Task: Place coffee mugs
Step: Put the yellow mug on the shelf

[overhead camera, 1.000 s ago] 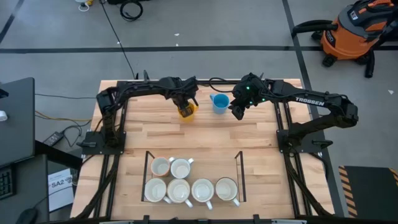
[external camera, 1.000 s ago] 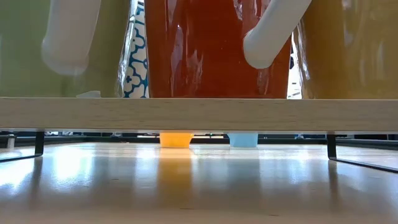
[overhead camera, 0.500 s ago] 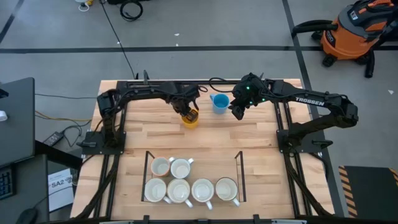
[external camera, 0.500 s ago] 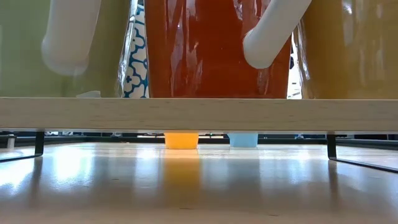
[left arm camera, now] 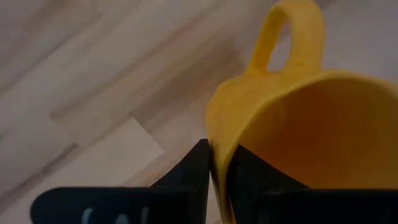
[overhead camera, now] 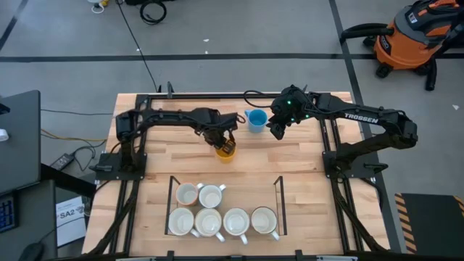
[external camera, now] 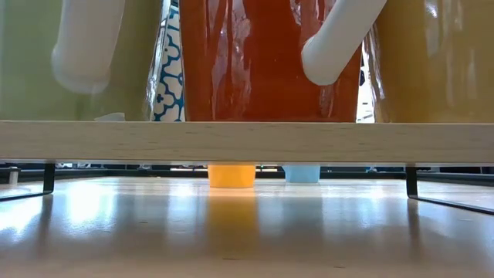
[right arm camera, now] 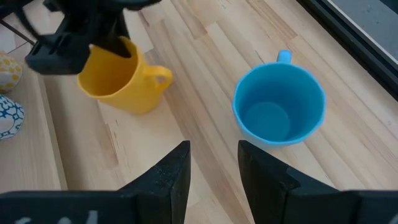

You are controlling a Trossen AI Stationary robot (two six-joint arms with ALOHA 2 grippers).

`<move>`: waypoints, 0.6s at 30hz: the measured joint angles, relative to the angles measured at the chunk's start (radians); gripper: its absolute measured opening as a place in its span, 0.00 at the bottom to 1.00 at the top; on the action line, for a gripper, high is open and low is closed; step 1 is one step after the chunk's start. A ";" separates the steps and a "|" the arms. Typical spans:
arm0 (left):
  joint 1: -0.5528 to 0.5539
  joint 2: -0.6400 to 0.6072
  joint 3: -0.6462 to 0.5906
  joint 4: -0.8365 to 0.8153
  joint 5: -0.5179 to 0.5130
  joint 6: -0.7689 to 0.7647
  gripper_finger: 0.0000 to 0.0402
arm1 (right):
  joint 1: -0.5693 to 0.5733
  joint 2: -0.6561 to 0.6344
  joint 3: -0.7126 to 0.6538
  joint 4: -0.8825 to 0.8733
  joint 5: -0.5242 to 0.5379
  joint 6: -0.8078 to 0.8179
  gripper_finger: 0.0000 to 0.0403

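At the near edge of the table, working outward from the wire rack:

Wire rack [overhead camera: 171, 206]: a dark-framed rack on the wooden table [overhead camera: 304, 188], nearest the front edge; it serves as the landmark for everything below.

Racked mugs: six pale mugs stand inside the rack, four in the front row [overhead camera: 222, 222] and two behind them [overhead camera: 199, 195] at the left end. The low view sees three of them from very close: a red-brown mug [external camera: 262, 62], an olive-green mug [external camera: 31, 62] and a mustard-coloured mug [external camera: 440, 62].

Yellow mug [overhead camera: 226, 149]: just beyond the rack, about level with its middle, tilted in the left wrist view and the right wrist view; its base touches the table.

Left gripper [overhead camera: 223, 138]: beyond the rack, right over the yellow mug. Its fingers [left arm camera: 198, 168] pinch the mug's rim, one outside the wall and one inside, almost closed on the thin ceramic.

Blue mug [overhead camera: 255, 120]: farther from the rack than the yellow mug and a little to its right, upright on the table, handle toward the far left, apart from both grippers.

Right gripper [overhead camera: 276, 127]: just right of the blue mug, on the far side of the rack. Its fingers [right arm camera: 171, 171] stand apart with nothing between them.
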 joint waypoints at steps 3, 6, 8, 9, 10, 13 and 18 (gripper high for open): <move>-0.017 0.000 0.000 0.001 0.000 -0.004 0.13 | 0.000 0.000 0.000 0.000 0.000 0.000 0.35; -0.022 0.000 -0.001 0.001 -0.001 0.001 0.13 | 0.000 0.000 0.000 0.000 0.000 0.000 0.35; -0.022 0.000 -0.001 0.002 -0.002 0.002 0.14 | 0.000 0.000 0.000 0.000 0.000 0.000 0.35; -0.021 0.000 -0.001 0.002 -0.002 0.002 0.14 | 0.000 0.000 0.000 0.000 0.000 0.000 0.35; -0.020 0.000 -0.001 0.002 -0.002 0.002 0.14 | 0.000 0.000 0.000 0.000 0.000 0.000 0.35; -0.014 0.000 -0.001 0.004 -0.002 0.024 0.14 | 0.000 0.000 0.000 0.000 0.000 0.000 0.35; -0.013 0.000 -0.001 0.006 -0.009 0.037 0.17 | 0.000 0.000 0.000 0.000 0.000 0.000 0.35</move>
